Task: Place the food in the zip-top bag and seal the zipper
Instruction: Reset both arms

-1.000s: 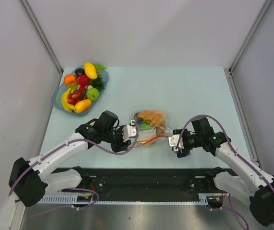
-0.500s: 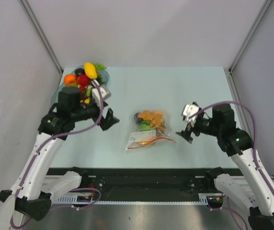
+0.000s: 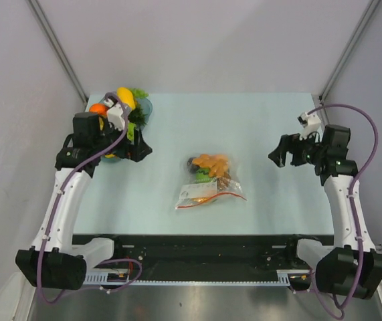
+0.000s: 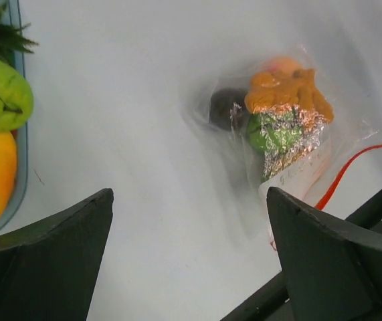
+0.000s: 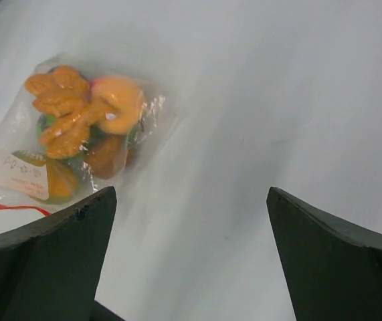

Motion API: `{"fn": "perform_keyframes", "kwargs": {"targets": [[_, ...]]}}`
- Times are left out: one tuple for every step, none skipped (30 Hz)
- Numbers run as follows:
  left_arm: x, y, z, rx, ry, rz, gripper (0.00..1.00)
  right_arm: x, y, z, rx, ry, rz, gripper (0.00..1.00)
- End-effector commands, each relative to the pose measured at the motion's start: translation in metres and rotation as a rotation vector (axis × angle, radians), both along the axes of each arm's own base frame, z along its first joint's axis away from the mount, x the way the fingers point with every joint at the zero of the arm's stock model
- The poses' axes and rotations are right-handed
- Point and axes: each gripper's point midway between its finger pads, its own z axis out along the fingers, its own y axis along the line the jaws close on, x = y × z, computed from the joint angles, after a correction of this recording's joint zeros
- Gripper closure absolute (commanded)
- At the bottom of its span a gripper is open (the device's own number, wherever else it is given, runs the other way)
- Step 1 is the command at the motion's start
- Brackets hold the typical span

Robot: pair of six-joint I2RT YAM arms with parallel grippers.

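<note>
The clear zip-top bag (image 3: 209, 179) lies flat in the middle of the table with orange, green and dark toy food inside. Its red-orange zipper strip (image 3: 211, 199) runs along the near edge. The bag also shows in the left wrist view (image 4: 281, 127) and the right wrist view (image 5: 77, 134). My left gripper (image 3: 139, 151) is open and empty, raised near the dish at the left. My right gripper (image 3: 279, 155) is open and empty, raised at the right, well clear of the bag.
A translucent bluish dish (image 3: 144, 105) at the back left holds several more toy fruits, among them a yellow mango (image 3: 126, 97) and an orange (image 3: 98, 110). In the left wrist view the dish edge (image 4: 18, 127) shows a green fruit (image 4: 0, 93).
Both grippers have let go of the bag's zipper edge, lifted and drawn back outward, the left toward the dish, the right toward the right edge. The bag lies still.
</note>
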Motion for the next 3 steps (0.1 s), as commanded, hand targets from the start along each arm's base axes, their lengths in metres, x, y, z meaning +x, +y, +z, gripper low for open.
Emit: {"fn": "perform_keyframes", "kwargs": {"targets": [[0.0050,0.0062,-0.0064,-0.016,0.009,0.061,0.00,-0.0068,-0.0017,-0.0095,0.078,0.039,-0.037,0.00],[0.0066,0.0079,-0.0064,-0.013,0.010,0.072,0.00,-0.0068,-0.0028,-0.0098,0.077,0.040,-0.042,0.00],[0.0084,0.0074,-0.0073,-0.013,0.018,0.073,0.01,-0.0058,-0.0029,-0.0106,0.078,0.043,-0.043,0.00]]}}
